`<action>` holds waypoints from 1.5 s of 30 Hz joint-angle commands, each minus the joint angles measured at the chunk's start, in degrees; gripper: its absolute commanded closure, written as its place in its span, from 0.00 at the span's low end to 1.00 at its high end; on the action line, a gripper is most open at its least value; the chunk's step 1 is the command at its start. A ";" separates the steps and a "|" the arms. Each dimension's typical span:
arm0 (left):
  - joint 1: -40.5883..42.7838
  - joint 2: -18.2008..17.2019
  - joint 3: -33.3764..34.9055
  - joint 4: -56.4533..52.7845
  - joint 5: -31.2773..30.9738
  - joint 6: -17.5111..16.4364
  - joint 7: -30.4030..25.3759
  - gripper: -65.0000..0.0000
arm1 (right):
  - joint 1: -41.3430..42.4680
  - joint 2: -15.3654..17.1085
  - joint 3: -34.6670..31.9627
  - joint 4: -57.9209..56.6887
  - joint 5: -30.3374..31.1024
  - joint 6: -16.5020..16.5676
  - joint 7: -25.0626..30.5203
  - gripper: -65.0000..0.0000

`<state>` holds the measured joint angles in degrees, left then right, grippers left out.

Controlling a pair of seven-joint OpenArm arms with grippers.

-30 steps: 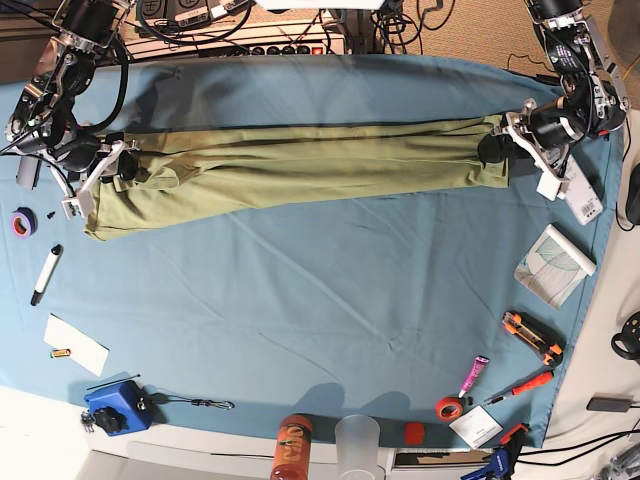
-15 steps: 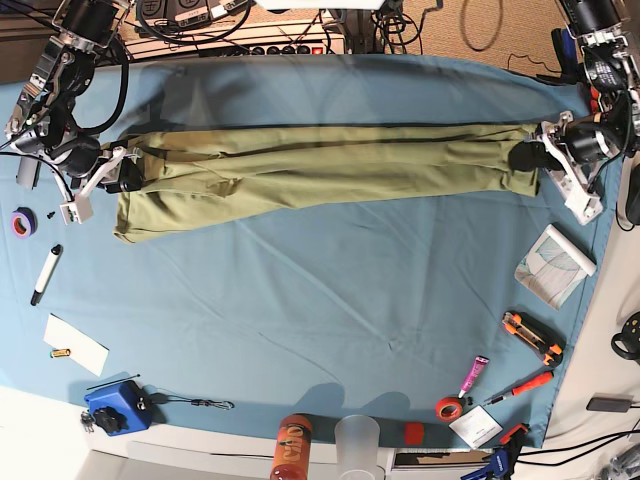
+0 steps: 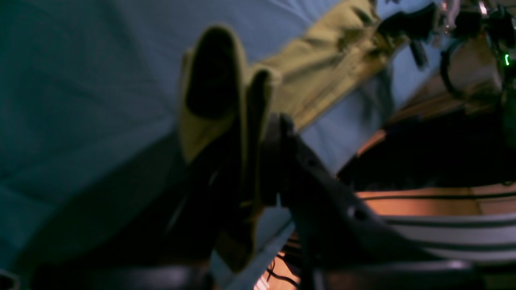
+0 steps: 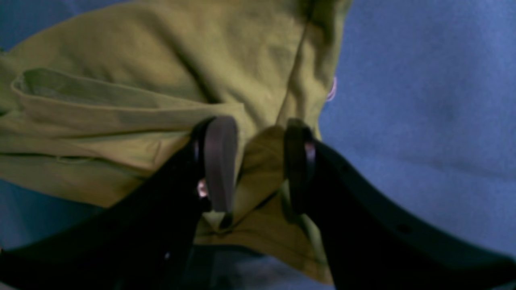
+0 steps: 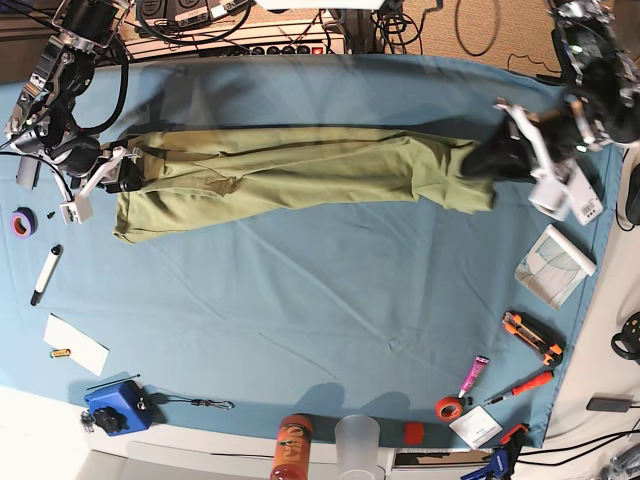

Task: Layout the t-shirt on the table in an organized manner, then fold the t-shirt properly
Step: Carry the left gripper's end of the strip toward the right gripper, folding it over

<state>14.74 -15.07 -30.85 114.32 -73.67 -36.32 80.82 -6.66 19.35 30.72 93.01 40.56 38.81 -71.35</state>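
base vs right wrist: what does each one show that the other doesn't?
Base only: the whole shirt stretched between both tools, the left tool, and clutter such as the marker and cup. Right wrist only: a close view of the right tool with a shirt fold between its fingers. Both: shirt and table.

the olive t-shirt (image 5: 300, 170) lies bunched in a long band across the far part of the blue table (image 5: 330, 320).

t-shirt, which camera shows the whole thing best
The base view: the t-shirt lies stretched full length across the table. The right wrist view shows only bunched fabric at the right gripper. The left wrist view is dark and blurred.
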 commanded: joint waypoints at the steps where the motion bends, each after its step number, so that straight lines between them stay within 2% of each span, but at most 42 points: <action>1: -0.26 0.22 1.84 1.95 1.25 0.74 -2.03 1.00 | 0.66 1.27 0.42 1.05 0.81 -0.04 1.07 0.67; 5: -0.90 1.60 12.48 4.33 15.23 4.46 -8.50 1.00 | 0.66 1.25 0.42 1.05 0.83 -0.04 1.09 0.67; 9: -3.67 3.04 22.93 4.44 31.01 11.39 -13.49 1.00 | 0.66 1.27 0.42 1.05 0.79 -0.04 1.11 0.67; 12: -5.84 6.05 29.68 4.42 40.89 16.59 -15.80 1.00 | 0.66 1.25 0.42 1.05 0.81 -0.04 1.44 0.67; 18: -8.61 11.50 43.17 4.42 53.70 21.59 -17.90 1.00 | 0.66 1.25 0.42 1.05 0.79 -0.04 1.84 0.67; 20: -8.96 12.76 47.52 4.31 57.51 22.47 -18.05 1.00 | 0.66 1.25 0.42 1.05 0.79 -0.04 1.90 0.67; 24: -9.55 14.29 54.66 2.05 65.13 25.18 -21.97 1.00 | 0.66 1.25 0.42 1.05 0.79 -0.04 1.90 0.67; 31: -12.79 14.29 61.40 -1.99 70.71 31.87 -23.52 1.00 | 0.66 1.25 0.42 1.05 0.79 -0.04 1.92 0.67; 36: -13.55 15.72 61.86 -1.97 70.18 31.98 -23.85 1.00 | 0.66 1.25 0.42 1.05 0.79 -0.04 1.99 0.67; 39: -13.51 16.31 61.86 -1.97 68.91 30.36 -23.89 0.99 | 0.66 1.25 0.42 1.05 0.79 -0.04 2.34 0.67; 41: -13.49 16.28 61.86 -1.97 68.74 28.24 -23.89 0.78 | 0.66 1.25 0.42 1.05 0.79 -0.04 2.36 0.67; 43: -13.51 16.31 61.86 -1.86 67.17 27.91 -23.85 0.61 | 0.66 1.25 0.42 1.05 0.79 -0.04 2.36 0.67; 45: -13.51 16.33 61.86 -0.85 64.52 27.93 -22.71 0.57 | 0.66 1.25 0.42 1.05 0.79 -0.04 2.36 0.67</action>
<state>2.02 0.47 30.96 112.03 -8.71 -8.25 59.40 -6.66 19.35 30.70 93.01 40.53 38.81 -70.43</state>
